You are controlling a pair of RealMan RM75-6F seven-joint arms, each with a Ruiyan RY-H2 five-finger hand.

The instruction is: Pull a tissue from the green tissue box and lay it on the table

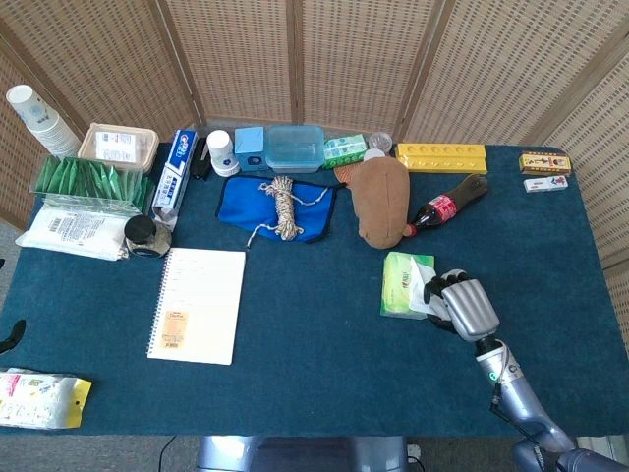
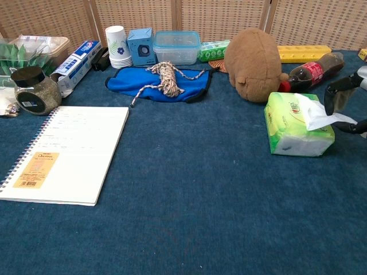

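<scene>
The green tissue box [image 1: 402, 283] lies right of the table's middle, also seen in the chest view [image 2: 289, 127]. A white tissue [image 2: 317, 114] sticks out of its top toward the right, bunched together. My right hand [image 1: 462, 304] is against the box's right side, and its dark fingers [image 2: 339, 91] curl around the free end of the tissue and hold it. Of my left hand, only a dark tip [image 1: 12, 333] shows at the left edge of the head view, and its pose is unclear.
A brown plush toy [image 1: 382, 202] and a cola bottle [image 1: 448, 205] lie just behind the box. A spiral notebook [image 1: 198, 305] lies at the left, a blue cloth with a rope coil [image 1: 280, 206] behind the middle. Containers line the far edge.
</scene>
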